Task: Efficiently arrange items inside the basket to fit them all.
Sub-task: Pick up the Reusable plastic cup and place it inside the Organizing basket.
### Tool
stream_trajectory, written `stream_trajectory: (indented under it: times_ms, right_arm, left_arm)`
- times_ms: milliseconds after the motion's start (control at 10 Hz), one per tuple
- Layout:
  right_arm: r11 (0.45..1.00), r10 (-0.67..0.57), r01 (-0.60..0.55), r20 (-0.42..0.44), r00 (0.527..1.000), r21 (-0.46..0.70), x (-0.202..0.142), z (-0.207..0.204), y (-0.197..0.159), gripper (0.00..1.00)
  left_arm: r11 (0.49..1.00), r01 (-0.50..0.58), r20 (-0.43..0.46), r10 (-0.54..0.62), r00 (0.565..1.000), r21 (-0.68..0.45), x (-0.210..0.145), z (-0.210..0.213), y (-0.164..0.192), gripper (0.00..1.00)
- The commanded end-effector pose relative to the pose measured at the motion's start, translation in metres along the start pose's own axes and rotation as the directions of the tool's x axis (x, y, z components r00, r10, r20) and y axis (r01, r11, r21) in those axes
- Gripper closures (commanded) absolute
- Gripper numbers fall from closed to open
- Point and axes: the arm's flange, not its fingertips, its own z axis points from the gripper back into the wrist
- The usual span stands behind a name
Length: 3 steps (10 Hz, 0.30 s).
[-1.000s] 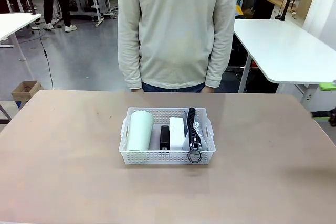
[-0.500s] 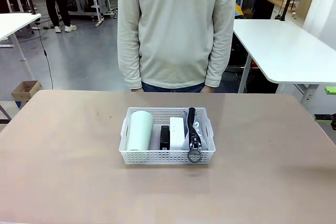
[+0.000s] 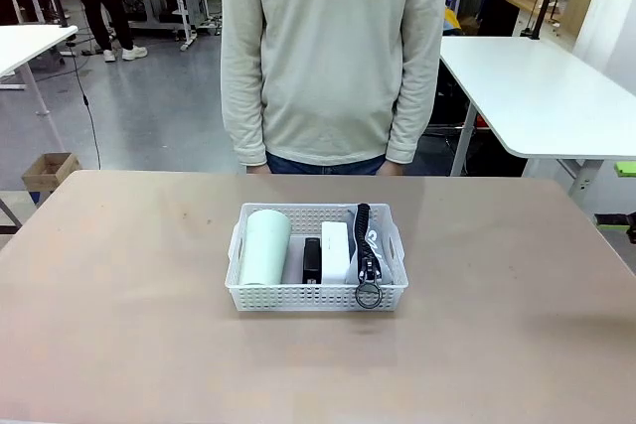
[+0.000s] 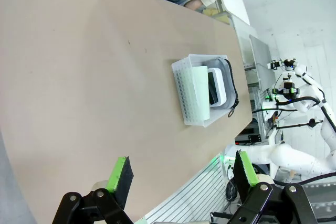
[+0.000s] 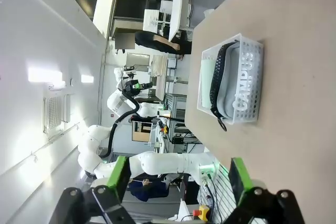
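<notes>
Well beyond both wide-apart claws, left (image 4: pixel 181 176) and right (image 5: pixel 178 178), sits the packed basket (image 3: pixel 316 297).

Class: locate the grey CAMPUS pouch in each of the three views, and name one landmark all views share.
Front: pouch upright at the basket's right end.
Left wrist: pouch along the basket's right side, right of centre.
Right wrist: pouch fills the basket's near side, lettering sideways.
Shared landmark: the white basket.

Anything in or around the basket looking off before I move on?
Mostly tidy. The cup, stapler, white box and pouch sit side by side in the basket. One oddity: the pouch's ring hangs over the near rim.
</notes>
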Motion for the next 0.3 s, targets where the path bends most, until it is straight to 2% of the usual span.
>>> stream_trajectory:
  times_ms: [0, 200]
  right_arm:
    - [1.000, -0.023, 0.023, -0.003, 1.000, 0.001, -0.0012, 0.0020, 0.0060, 0.00]
    - [1.000, -0.023, 0.023, -0.003, 1.000, 0.001, -0.0012, 0.0020, 0.0060, 0.00]
  left_arm:
    - [1.000, 0.004, -0.007, -0.004, 1.000, 0.000, -0.0022, 0.0013, -0.0020, 0.00]
    - [1.000, 0.004, -0.007, -0.004, 1.000, 0.000, -0.0022, 0.0013, -0.0020, 0.00]
